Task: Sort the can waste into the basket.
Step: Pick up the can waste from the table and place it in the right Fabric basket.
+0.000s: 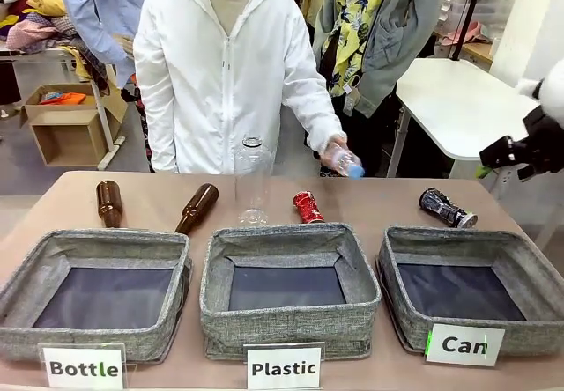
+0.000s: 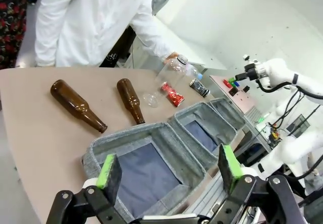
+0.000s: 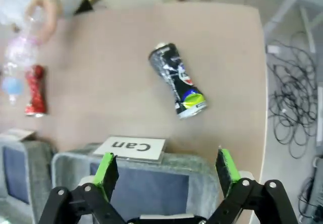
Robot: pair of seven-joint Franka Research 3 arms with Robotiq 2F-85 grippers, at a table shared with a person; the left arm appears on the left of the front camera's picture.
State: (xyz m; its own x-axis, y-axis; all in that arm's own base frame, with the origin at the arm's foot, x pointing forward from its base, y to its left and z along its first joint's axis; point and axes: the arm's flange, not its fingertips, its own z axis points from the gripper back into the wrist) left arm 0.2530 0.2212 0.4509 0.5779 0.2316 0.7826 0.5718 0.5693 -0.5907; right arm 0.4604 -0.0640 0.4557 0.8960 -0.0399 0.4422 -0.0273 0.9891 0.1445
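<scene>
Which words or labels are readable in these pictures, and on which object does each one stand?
"Bottle": left card, on the front of the left basket.
"Plastic": middle card, on the front of the middle basket.
"Can": right card, on the front of the right basket.
Red crushed can: white marks, too small to read.
Black crushed can: print too blurred to read.
</scene>
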